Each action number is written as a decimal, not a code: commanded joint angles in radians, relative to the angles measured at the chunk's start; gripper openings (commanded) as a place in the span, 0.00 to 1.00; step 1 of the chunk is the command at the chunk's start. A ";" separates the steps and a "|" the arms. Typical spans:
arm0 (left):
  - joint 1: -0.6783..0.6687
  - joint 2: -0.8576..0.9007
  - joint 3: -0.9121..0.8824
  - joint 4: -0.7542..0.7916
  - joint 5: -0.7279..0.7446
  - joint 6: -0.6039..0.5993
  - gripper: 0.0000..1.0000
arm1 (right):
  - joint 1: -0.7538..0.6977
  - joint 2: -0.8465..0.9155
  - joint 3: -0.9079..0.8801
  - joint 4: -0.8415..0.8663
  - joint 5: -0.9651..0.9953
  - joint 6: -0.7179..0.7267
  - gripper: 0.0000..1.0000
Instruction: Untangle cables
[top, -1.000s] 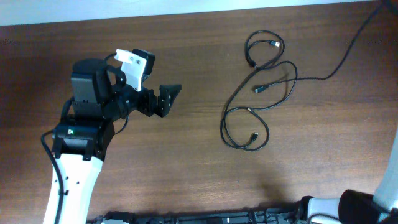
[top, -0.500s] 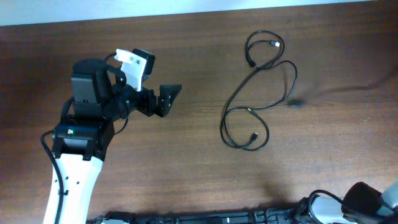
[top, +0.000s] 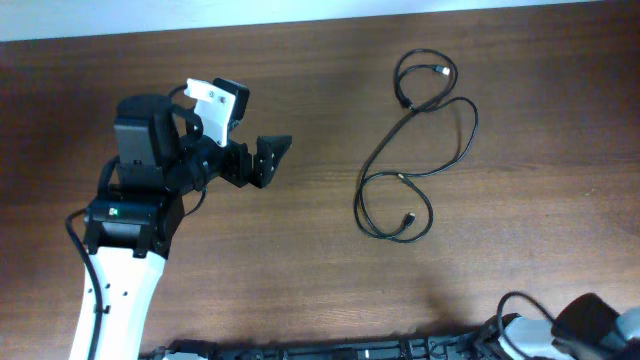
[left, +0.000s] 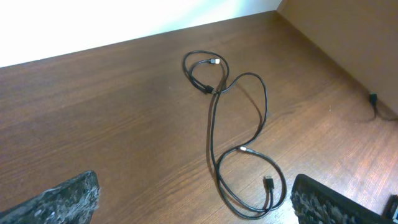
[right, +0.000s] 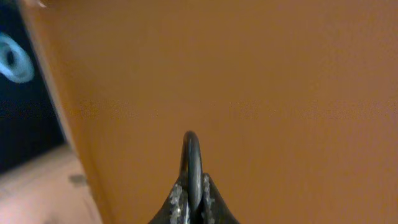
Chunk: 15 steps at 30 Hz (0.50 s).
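The thin black looped cable lies far in front of the left gripper, whose fingers are wide apart; the right gripper squeezes another black cord.

The table is brown wood. A white wall runs along its far edge. Past one side there is another brown surface. A blurry pale blue ring shows in a dark spot.
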<state>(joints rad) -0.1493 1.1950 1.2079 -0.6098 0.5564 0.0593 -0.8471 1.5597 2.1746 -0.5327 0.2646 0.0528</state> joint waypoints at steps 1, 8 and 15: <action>0.002 -0.006 0.003 0.002 -0.004 -0.006 0.99 | -0.050 0.034 0.002 -0.097 0.006 0.008 0.04; 0.002 -0.006 0.003 0.002 -0.004 -0.006 0.99 | -0.085 0.086 0.001 -0.267 0.006 0.008 0.04; 0.002 -0.006 0.003 0.002 -0.004 -0.006 0.99 | -0.085 0.146 -0.006 -0.462 -0.002 0.073 0.04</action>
<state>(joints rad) -0.1493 1.1950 1.2079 -0.6098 0.5564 0.0597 -0.9279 1.6714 2.1731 -0.9321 0.2642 0.0650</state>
